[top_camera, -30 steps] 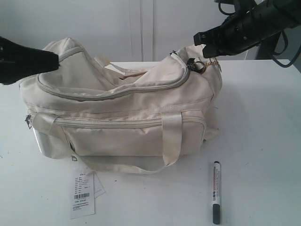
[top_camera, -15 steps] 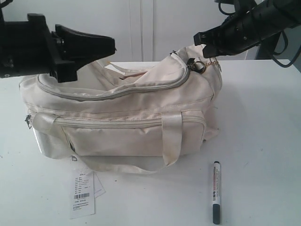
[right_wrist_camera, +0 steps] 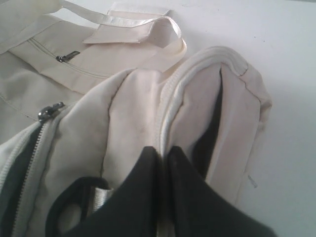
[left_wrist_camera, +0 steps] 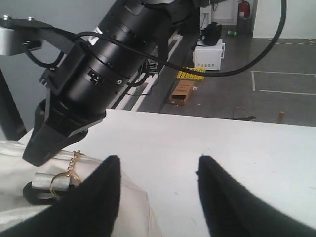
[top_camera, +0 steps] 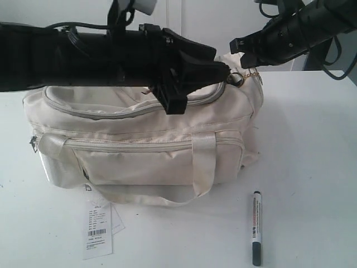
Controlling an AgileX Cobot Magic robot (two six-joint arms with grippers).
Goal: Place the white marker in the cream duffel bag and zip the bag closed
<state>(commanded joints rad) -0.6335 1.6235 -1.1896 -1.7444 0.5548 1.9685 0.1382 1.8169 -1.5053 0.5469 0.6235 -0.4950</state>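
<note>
The cream duffel bag point(top_camera: 139, 151) lies on the white table, and its top zipper point(right_wrist_camera: 29, 148) is partly open, showing black lining. The white marker point(top_camera: 256, 228) lies on the table in front of the bag's right end, away from both grippers. My right gripper point(top_camera: 235, 47) point(right_wrist_camera: 162, 150) is shut on the fabric rim at the bag's right end, beside a gold chain and ring point(left_wrist_camera: 63, 174). My left arm stretches across over the bag. Its gripper point(top_camera: 220, 62) point(left_wrist_camera: 156, 165) is open just above that same end, with nothing between the fingers.
A white barcode tag point(top_camera: 99, 229) lies on the table in front of the bag's left part. The bag's webbing handles point(top_camera: 203, 162) hang over the front pocket. The table's far edge point(left_wrist_camera: 197, 117) runs behind the bag, with a pale wall beyond.
My left arm has swept from the bag's left end across its top to the right end, jaws open. The right gripper, the bag and the marker have stayed put.
</note>
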